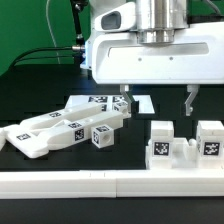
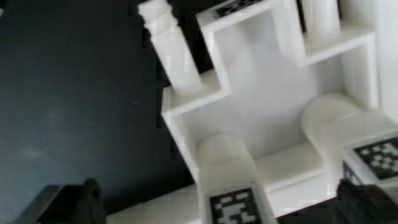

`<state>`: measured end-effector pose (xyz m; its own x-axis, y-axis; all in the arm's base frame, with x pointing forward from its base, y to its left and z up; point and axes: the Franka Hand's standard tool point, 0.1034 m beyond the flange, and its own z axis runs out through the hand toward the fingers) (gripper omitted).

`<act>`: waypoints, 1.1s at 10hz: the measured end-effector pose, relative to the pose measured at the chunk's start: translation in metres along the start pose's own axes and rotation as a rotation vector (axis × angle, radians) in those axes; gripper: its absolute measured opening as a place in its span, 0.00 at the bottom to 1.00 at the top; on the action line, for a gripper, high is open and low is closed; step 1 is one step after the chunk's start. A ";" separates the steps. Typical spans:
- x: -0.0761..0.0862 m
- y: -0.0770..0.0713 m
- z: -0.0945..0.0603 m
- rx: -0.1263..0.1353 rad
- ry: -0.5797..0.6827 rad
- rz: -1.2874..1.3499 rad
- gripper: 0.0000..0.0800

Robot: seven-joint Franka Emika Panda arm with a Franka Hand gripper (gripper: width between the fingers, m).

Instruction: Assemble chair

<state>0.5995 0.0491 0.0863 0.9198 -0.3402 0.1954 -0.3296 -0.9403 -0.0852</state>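
Chair parts (image 1: 60, 132) lie loose; gripper (image 1: 157, 104) hovers over them — fingers (image 1: 190, 100) spread apart, grasping nothing.

Smooth white plastic with a faint sheen forms the chair parts (image 1: 60, 128), their tags (image 1: 100, 137) printed matt black-and-white. The bench (image 1: 140, 135) is dark and matt; the end effector (image 1: 156, 110) has a glossy white shell (image 1: 140, 60) beneath a brushed-metal collar (image 1: 160, 15).

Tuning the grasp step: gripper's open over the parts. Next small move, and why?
Probably lower straight down. The gripper hangs open, holding nothing, seemingly above the white two-post chair part, and that part fills the wrist view.
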 end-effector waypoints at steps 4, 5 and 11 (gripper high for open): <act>-0.003 0.007 0.014 -0.020 -0.001 -0.461 0.81; -0.003 0.009 0.019 -0.016 -0.010 -0.569 0.81; 0.011 0.018 0.031 0.000 -0.057 -0.505 0.81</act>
<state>0.6101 0.0286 0.0571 0.9746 0.1580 0.1586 0.1590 -0.9873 0.0063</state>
